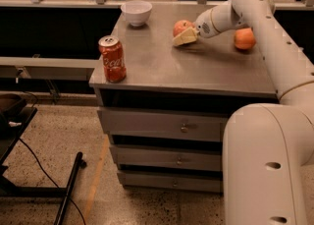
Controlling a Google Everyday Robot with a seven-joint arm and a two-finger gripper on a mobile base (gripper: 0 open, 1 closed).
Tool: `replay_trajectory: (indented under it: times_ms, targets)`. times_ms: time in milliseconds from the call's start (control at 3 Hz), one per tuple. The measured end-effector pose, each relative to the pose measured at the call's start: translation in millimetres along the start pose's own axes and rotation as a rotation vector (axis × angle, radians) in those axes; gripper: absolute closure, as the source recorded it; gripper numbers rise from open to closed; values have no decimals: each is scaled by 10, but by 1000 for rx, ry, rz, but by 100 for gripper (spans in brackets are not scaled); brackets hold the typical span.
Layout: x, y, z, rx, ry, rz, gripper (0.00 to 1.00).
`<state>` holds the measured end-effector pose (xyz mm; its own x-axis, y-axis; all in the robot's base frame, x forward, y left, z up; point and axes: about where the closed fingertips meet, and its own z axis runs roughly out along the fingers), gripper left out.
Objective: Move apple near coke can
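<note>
The reddish-pink apple (181,26) sits on the grey metal tabletop (162,67), in the far middle. My gripper (184,37) is right at the apple's front right side, with its pale tip lying on the tabletop against the fruit. The arm reaches in from the right. The red coke can (112,58) stands upright at the table's front left corner, well away from the apple and the gripper.
A white bowl (136,12) stands at the far left of the table. A smooth orange fruit (244,39) lies to the right of the gripper, behind the arm. Drawers (181,128) are below the tabletop. A black stand leg (68,189) lies on the floor at left.
</note>
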<state>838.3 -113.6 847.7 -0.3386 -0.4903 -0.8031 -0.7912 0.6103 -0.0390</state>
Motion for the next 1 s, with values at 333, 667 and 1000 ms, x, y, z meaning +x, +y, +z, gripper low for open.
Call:
replay_trajectory:
  times_ms: [333, 667, 1000]
  targets:
    - [-29, -25, -5, -3, -55, 16, 65]
    - [-235, 116, -164, -48, -99, -23, 87]
    - [-391, 667, -275, -171, -10, -102, 100]
